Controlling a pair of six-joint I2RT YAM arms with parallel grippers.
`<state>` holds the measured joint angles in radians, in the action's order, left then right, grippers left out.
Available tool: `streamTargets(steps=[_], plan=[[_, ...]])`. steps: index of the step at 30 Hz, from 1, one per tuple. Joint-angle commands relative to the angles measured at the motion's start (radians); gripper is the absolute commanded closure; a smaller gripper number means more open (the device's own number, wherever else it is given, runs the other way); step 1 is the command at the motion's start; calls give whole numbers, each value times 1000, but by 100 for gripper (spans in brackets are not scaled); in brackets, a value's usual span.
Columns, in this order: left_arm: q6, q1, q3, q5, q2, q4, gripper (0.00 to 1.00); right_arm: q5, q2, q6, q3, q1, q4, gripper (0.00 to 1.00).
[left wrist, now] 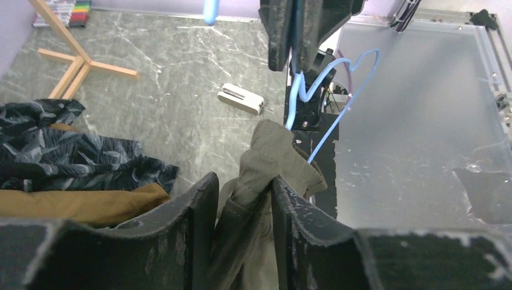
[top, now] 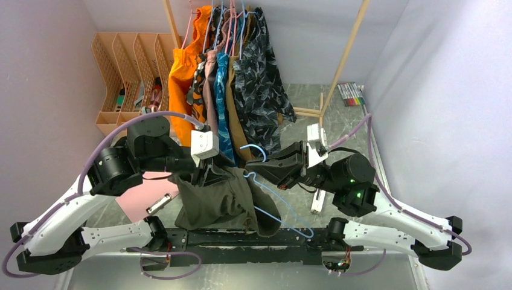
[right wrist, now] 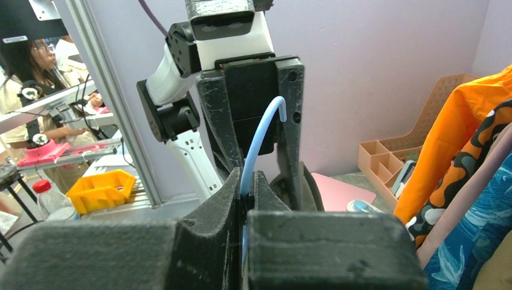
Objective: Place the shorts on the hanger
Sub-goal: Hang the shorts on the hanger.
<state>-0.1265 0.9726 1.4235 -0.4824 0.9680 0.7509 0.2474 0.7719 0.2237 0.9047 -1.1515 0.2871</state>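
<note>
The left pincer (left wrist: pixel 243 184) is clamped on a bunched fold of the olive shorts (top: pixel 211 202), which hang from it over the near edge of the desk (left wrist: pixel 181 72), between the two arms. The right pincer (right wrist: pixel 248 178) is closed on the thin blue hanger (right wrist: pixel 249 163), just beside the shorts' right side.

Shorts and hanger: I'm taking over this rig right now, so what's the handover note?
Left gripper: shut on a bunched edge of the olive shorts, which hang lifted from it.
Right gripper: shut on the light-blue hanger, held just right of the shorts.
Done: both things are gripped and held close together in front of the clothes rack.
Left: get the shorts over the hanger's bar; they do not hang from it yet.
</note>
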Motion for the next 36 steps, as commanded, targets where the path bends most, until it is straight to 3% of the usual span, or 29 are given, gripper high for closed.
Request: streamTargets(steps=[1, 3, 8, 14, 19, 24, 26, 36], plan=[[-18, 4, 15, -15, 0, -33, 63, 1, -20, 5, 12, -2, 78, 100], [-14, 4, 13, -24, -3, -44, 64, -2, -23, 3, 7, -2, 79, 100], [9, 3, -9, -55, -35, -106, 44, -2, -27, 3, 1, -1, 84, 100], [9, 4, -2, -62, -25, -101, 42, 4, -27, 5, -1, -2, 86, 100], [8, 4, -6, -72, -10, -97, 52, 6, -31, 6, -3, -1, 84, 100], [13, 3, 0, -85, 4, -103, 83, 6, -30, 2, -3, -2, 78, 100], [23, 3, -2, -95, 1, -123, 90, 4, -31, 3, -6, -2, 77, 100], [102, 4, -59, -141, -69, -330, 93, 5, -29, 1, -13, -1, 99, 100]])
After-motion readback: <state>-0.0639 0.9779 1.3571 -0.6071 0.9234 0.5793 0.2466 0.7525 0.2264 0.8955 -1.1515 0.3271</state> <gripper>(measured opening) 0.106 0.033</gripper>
